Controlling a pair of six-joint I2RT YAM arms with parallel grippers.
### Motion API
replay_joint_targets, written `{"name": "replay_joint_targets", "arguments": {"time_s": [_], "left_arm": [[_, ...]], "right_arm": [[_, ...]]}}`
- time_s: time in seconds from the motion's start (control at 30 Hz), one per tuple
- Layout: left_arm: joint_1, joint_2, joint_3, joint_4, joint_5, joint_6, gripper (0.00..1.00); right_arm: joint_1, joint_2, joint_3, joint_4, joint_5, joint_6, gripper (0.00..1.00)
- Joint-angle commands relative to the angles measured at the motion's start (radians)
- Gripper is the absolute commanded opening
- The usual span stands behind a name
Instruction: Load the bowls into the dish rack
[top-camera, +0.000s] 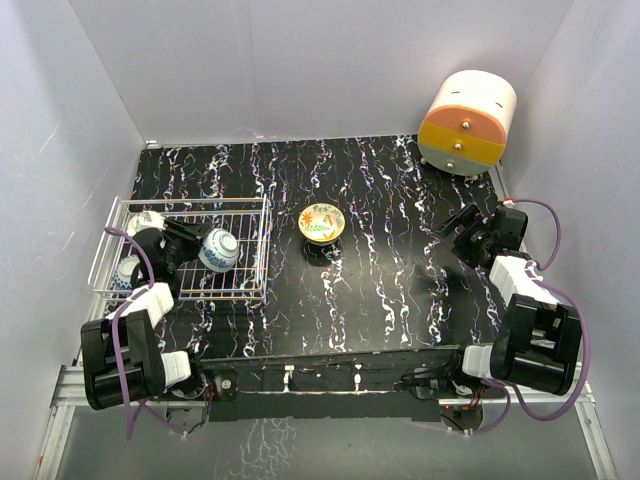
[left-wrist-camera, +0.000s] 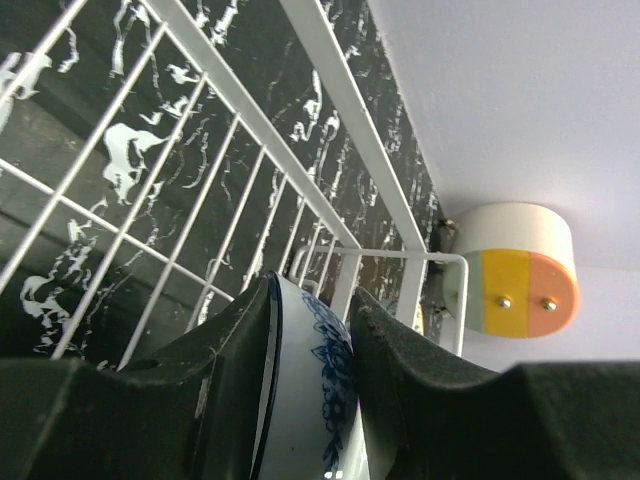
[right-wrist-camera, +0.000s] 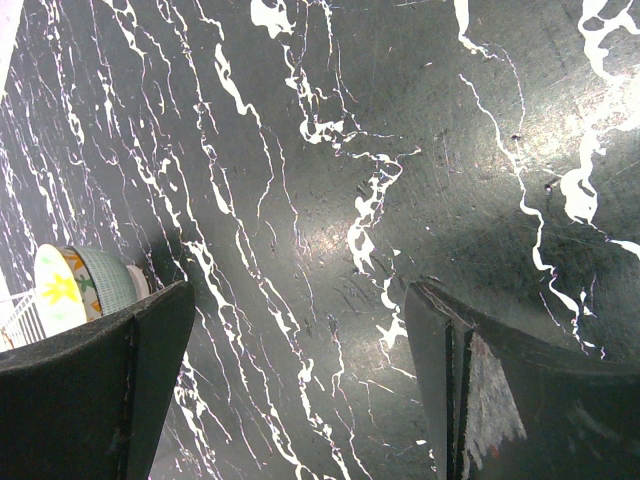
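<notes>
Wire walls of the dish rack (top-camera: 190, 203) are seen at the left side of the table (top-camera: 400, 290). Two pale bowls are placed inside it, one at the far left corner (top-camera: 146, 220) and one at the left wall (top-camera: 127, 271). A blue-and-white bowl (top-camera: 220, 250) is lying on its side in the right part of the rack. Its wall is enclosed between the fingers (left-wrist-camera: 420, 380) of the left gripper (top-camera: 196, 247). In the left wrist view both fingers are seen close against this bowl (left-wrist-camera: 315, 390), but it cannot be told if it is really clamped or only enclosed. A yellow-floral bowl (top-camera: 321, 222) is standing upright on the table, outside the rack and to the right of it. The right gripper (top-camera: 462, 232) is held over the bare table near the right edge, well apart from this bowl (right-wrist-camera: 62, 290). Its jaws are spread wide and nothing is held between them. A cream-and-orange drawer unit (top-camera: 467, 122) is placed at the far right corner.
</notes>
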Motion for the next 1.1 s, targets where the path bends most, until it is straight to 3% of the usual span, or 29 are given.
{"name": "replay_joint_targets", "arguments": {"time_s": [0.0, 0.1, 0.17, 0.23, 0.5, 0.67, 0.8, 1.07], "left_arm": [[0.001, -0.013, 0.056, -0.238, -0.046, 0.104, 0.40], [0.001, -0.012, 0.092, -0.309, -0.081, 0.148, 0.53], [0.002, -0.018, 0.122, -0.365, -0.111, 0.179, 0.75], [0.001, -0.025, 0.146, -0.405, -0.140, 0.203, 0.84], [0.001, -0.040, 0.250, -0.592, -0.208, 0.293, 0.92], [0.001, -0.014, 0.400, -0.811, -0.282, 0.406, 0.96], [0.002, -0.025, 0.475, -0.898, -0.310, 0.478, 0.97], [-0.017, -0.104, 0.576, -1.084, -0.182, 0.585, 0.96]], "right_arm": [[-0.003, -0.019, -0.004, 0.064, 0.003, -0.011, 0.88], [-0.003, -0.021, -0.004, 0.063, 0.003, -0.011, 0.88], [-0.002, -0.020, -0.003, 0.062, 0.005, -0.011, 0.88], [-0.002, -0.020, -0.002, 0.062, 0.005, -0.011, 0.88], [0.000, -0.015, -0.001, 0.068, 0.000, -0.010, 0.88], [0.000, -0.014, 0.000, 0.069, -0.004, -0.008, 0.88], [0.000, -0.012, 0.001, 0.072, -0.012, -0.003, 0.88], [0.000, -0.008, -0.007, 0.080, -0.028, 0.002, 0.88]]}}
